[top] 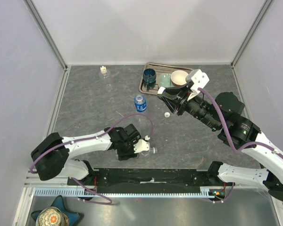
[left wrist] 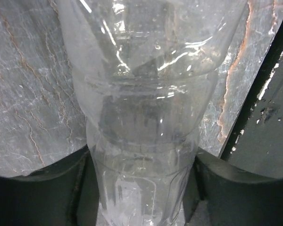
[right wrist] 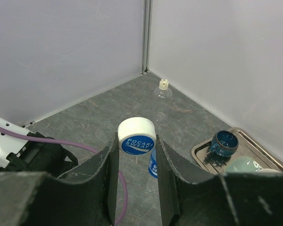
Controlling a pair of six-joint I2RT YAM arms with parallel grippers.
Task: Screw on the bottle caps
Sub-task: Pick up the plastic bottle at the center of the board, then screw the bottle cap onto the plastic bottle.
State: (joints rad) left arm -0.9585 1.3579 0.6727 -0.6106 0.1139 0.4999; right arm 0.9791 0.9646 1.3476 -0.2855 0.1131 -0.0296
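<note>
We see the right gripper (right wrist: 136,147) pinching a white cap (right wrist: 137,135) by its rim, held up over the desk (top: 94,108) at the tray's (top: 141,84) near side. The cap top reads "POCARI SWEAT", white on a blue disc.

The left gripper (top: 142,147) has a clear bottle (left wrist: 141,117) between its fingers, which sit against both walls. It looks like a pinch. This is well away from the tray, toward the arm bases. The bottle is lying on its side.

A blue-label bottle (top: 140,103) stands open-necked just off the tray's near-left corner, and its print is too small to read. A loose cap (top: 167,114) lies just beyond the tray's near edge. A capped bottle (top: 104,71) stands to the left of the tray by the back wall.

Handling, our guess:
- **Cap:** very light, stiff and tiny. The side rim is the only sensible hold, and the top must stay level to catch the thread.
- **Bottle:** looks empty, so it is light and tips easily. It is thin-walled and glossy, so it will flex and slip under a twist. We'd grip the ridged band below the shoulder, firm but not crushing.
</note>
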